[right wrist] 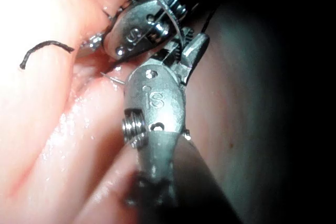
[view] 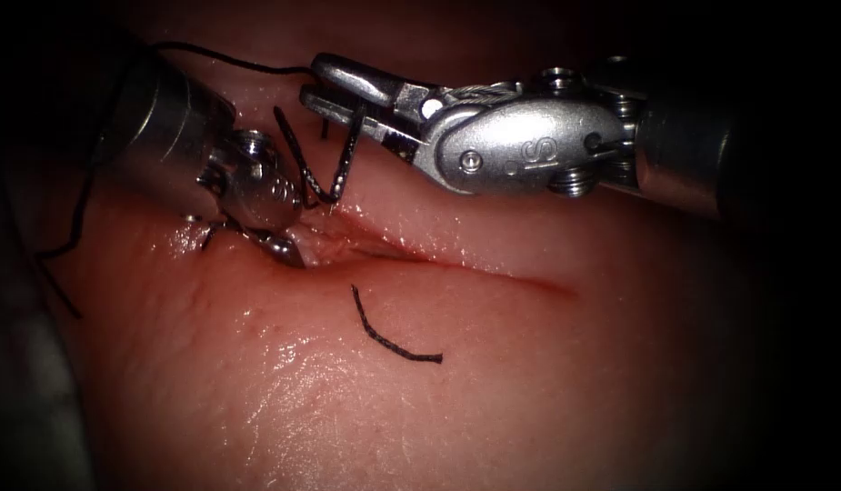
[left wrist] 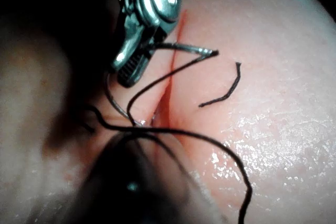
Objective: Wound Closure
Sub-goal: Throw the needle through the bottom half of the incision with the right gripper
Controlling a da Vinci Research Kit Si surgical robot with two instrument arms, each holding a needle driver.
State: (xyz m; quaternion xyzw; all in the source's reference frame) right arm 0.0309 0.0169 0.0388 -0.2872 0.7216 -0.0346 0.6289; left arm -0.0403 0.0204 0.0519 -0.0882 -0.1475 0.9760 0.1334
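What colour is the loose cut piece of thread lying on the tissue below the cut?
Black cut thread end; clearest in the endoscope view.

Cut thread end (view: 388, 329) on tissue (view: 256, 400)

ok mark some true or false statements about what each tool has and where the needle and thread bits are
1. The right tool holds the needle in its jaws. True.
2. The needle lies loose on the tissue. False: it is held, with its tip down at the cut.
3. A cut end of thread lies free on the tissue. True.
4. The left tool is far from the cut. False: its tip is at the cut's left end.
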